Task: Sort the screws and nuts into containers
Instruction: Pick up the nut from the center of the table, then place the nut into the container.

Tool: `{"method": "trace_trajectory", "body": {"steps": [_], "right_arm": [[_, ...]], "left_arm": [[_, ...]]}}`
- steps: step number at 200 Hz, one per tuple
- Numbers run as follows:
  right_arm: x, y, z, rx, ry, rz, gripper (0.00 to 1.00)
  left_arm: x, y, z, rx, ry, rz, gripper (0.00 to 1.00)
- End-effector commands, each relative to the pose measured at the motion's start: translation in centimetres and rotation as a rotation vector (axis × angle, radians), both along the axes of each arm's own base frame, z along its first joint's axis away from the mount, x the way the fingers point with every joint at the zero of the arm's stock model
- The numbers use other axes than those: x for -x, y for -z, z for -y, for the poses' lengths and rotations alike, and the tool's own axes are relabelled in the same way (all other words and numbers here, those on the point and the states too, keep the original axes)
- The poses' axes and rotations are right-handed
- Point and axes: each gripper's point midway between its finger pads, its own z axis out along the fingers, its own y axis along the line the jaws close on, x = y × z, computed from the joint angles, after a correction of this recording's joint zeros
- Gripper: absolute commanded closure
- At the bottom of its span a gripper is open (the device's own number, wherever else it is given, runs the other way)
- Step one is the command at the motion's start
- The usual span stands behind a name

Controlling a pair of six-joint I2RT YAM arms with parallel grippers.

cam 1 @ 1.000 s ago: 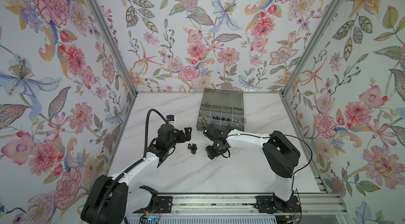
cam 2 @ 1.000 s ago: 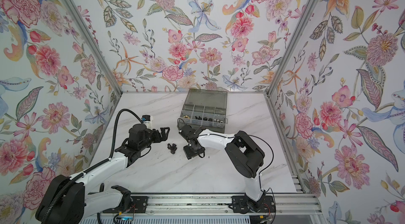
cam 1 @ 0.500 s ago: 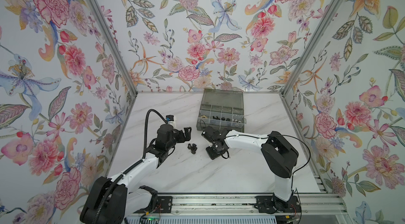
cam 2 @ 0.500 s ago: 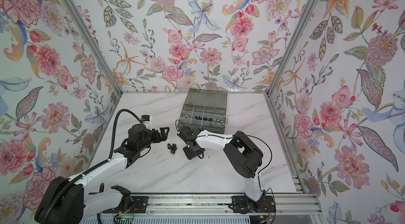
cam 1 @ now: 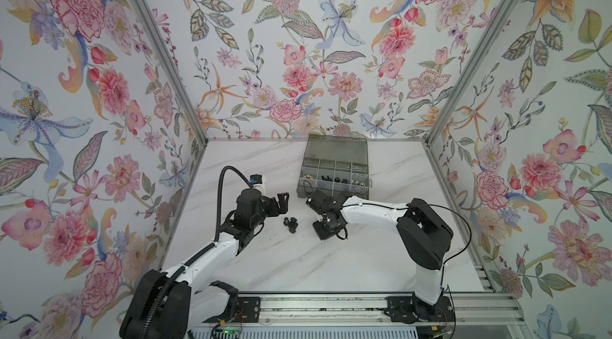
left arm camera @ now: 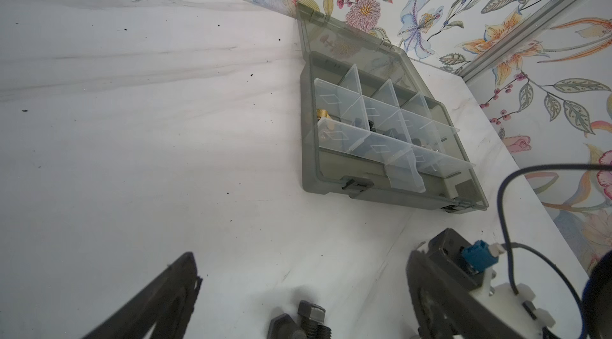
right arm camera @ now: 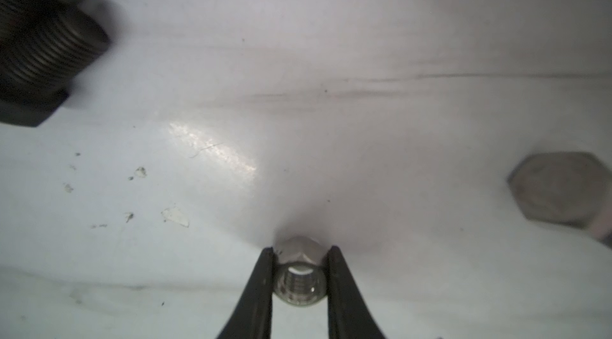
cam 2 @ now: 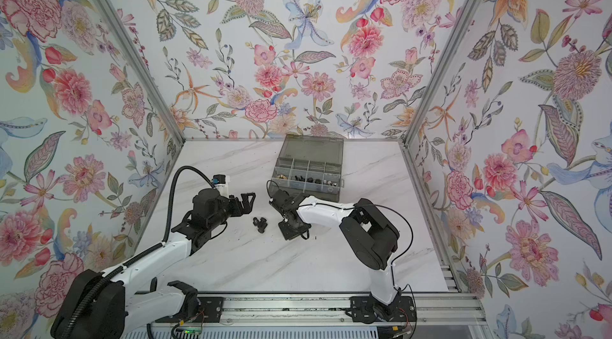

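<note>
1. Right hand (right arm camera: 300, 254) is clenched on a silver nut (right arm camera: 298, 282). Its two black fingers (right arm camera: 261, 287) press opposite sides, and the threaded hole faces the wrist camera. The nut sits low on the counter (cam 1: 298, 261) near its middle, in front of the organiser box (cam 1: 331, 191).
2. Left hand (cam 1: 283, 201) is released, jaws wide, holding nothing, just beside the black bolts (cam 1: 290, 223).
3. The step in hand, as I judge it, is to secure the nut and lift it. Only the fingertips hold it, so the squeeze should be firm before rising, and the lift straight up, lest the nut roll out.
4. A silver hex-head bolt (right arm camera: 563, 188) lies near on one side and the black bolts on the other, so avoid sideways sweeps.
5. The organiser box stands open at the counter's back edge. Carry the nut over its near wall and come low over a compartment before letting go. Which compartment holds nuts is too small to tell.
</note>
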Motion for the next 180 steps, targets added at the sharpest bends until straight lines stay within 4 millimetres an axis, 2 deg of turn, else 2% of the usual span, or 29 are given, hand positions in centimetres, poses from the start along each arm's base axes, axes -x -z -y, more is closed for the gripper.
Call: {"method": "trace_trajectory", "body": {"steps": [1,30,36,39,66,92,129,180], "right_arm": [[-2.5,-4.3,1.4,-0.061,0.027,0.079,0.87],[-7.1,-7.7,4.3,-0.123,0.120,0.146,0.87],[-8.2,-8.1,5.1,-0.128,0.144,0.159,0.87],[-9.2,-8.2,6.1,-0.127,0.175,0.166,0.87],[-14.2,-8.4,10.3,-0.113,0.292,0.194,0.87],[-18.0,-7.8,13.0,-0.080,0.360,0.218,0.87],[-21.4,-6.9,14.9,-0.068,0.420,0.229,0.87],[-22.9,-5.5,15.6,-0.048,0.436,0.222,0.86]], "left_arm": [[0.1,0.1,-0.5,0.002,-0.018,0.001,0.01],[0.1,0.0,-0.5,0.006,-0.020,0.004,0.01],[0.1,0.1,-0.5,0.006,-0.018,0.003,0.01],[0.1,0.1,-0.5,0.006,-0.019,0.001,0.00],[0.0,0.0,-0.5,0.005,-0.019,0.003,0.01],[0.0,0.1,-0.6,0.002,-0.020,-0.001,0.01],[0.0,0.0,-0.7,-0.002,-0.025,-0.001,0.01],[0.0,-0.1,-0.8,-0.009,-0.030,0.002,0.01]]}}
